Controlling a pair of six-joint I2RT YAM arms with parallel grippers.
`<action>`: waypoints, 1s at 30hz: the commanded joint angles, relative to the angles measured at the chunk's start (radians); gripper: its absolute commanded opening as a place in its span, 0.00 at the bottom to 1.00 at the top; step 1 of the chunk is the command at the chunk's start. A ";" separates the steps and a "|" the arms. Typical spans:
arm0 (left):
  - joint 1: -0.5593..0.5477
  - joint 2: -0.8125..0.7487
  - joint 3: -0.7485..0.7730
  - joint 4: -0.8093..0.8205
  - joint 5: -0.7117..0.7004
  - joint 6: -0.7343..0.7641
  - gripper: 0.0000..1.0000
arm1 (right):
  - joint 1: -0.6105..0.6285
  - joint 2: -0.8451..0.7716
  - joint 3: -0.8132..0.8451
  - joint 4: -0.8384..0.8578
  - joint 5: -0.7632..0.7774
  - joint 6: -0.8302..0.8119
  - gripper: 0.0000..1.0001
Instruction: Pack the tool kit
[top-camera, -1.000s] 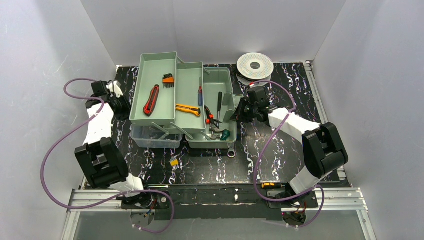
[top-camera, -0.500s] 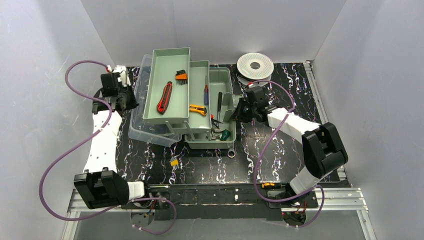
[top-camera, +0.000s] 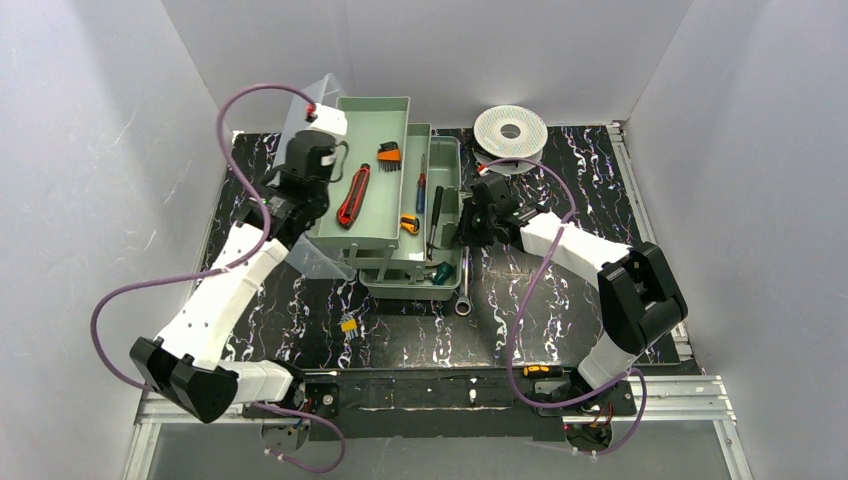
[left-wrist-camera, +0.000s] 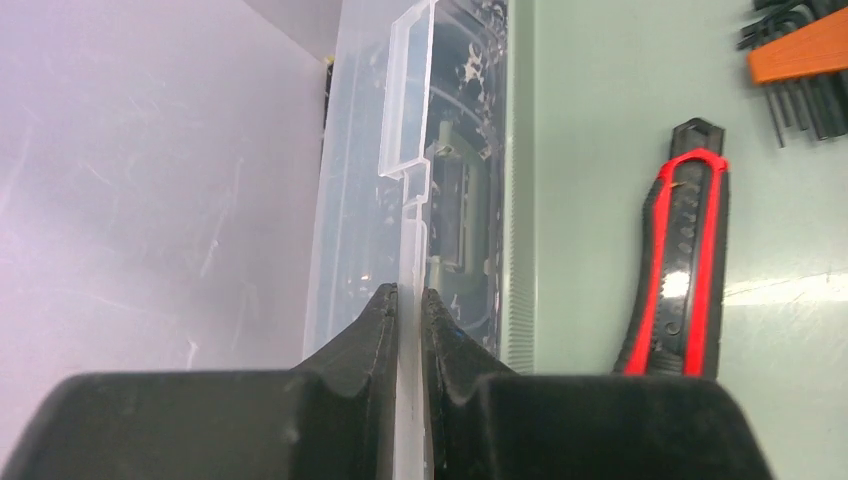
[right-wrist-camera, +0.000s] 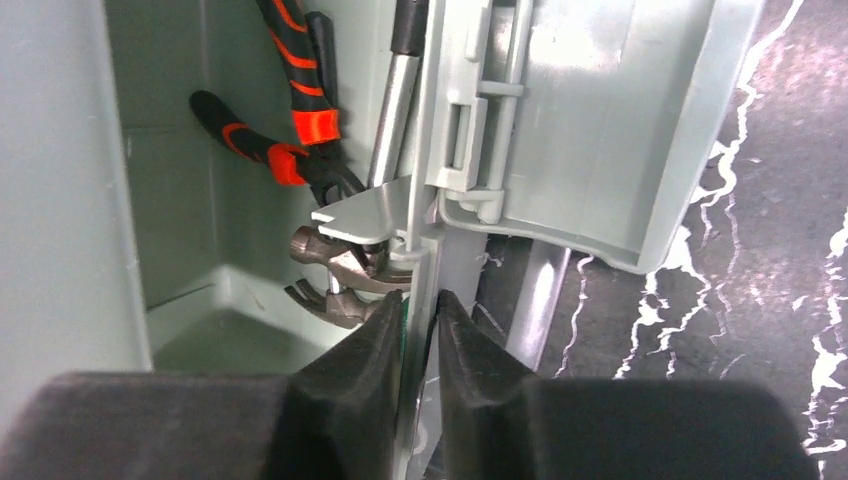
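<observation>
While the pale green toolbox (top-camera: 447, 165) sits on the counter (top-camera: 400, 335) between them, the left tool (left-wrist-camera: 408, 300) clamps the edge of its translucent lid (left-wrist-camera: 360, 200) and the right tool (right-wrist-camera: 420, 305) pinches its right wall.

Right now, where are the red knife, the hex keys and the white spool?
red knife (left-wrist-camera: 680, 270), left wrist view, mid body.
hex keys (top-camera: 388, 151), top view, orange holder.
white spool (top-camera: 529, 128), top view, upper face.
</observation>
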 joint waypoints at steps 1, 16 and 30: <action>-0.148 0.046 0.057 0.172 -0.255 0.138 0.00 | 0.034 -0.045 0.108 0.026 -0.103 -0.019 0.33; -0.456 0.294 -0.008 0.549 -0.508 0.426 0.14 | -0.157 -0.406 0.047 -0.162 0.128 0.019 0.65; -0.500 0.458 0.376 0.066 0.441 -0.404 0.85 | -0.371 -0.671 -0.045 -0.237 0.211 -0.001 0.77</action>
